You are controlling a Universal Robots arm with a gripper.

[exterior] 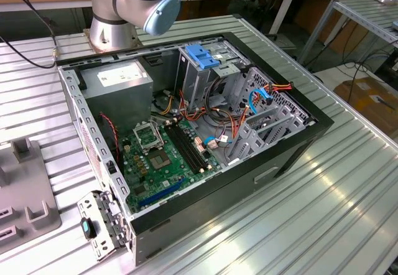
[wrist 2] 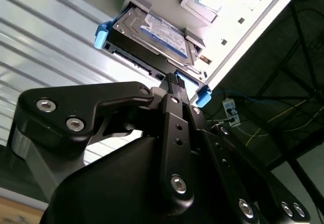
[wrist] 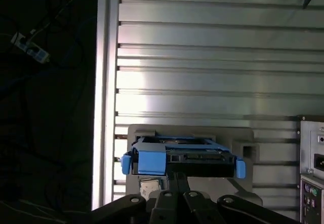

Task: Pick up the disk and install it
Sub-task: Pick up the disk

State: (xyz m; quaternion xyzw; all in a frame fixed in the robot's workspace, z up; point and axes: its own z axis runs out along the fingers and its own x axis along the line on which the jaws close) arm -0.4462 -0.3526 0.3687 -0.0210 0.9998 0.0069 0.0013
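The disk (wrist 2: 152,34) is a grey metal drive with a white and blue label, framed by bright blue rails. It lies in a grey holder (wrist: 243,138) on the ribbed metal table. In the first wrist view the disk (wrist: 177,155) shows end-on, with blue tabs at both ends. My gripper (wrist 2: 172,79) has its two black fingers pressed together, their tips well above the disk. The tips pinch nothing.
The open computer case (exterior: 273,163) lies on the table, with the motherboard, cables and a tall drive cage (exterior: 205,63) topped by a blue bracket. The arm's base (exterior: 134,1) stands behind it. Grey fixtures (exterior: 25,188) sit at the exterior view's left. The table edge (wrist: 104,82) runs beside the holder.
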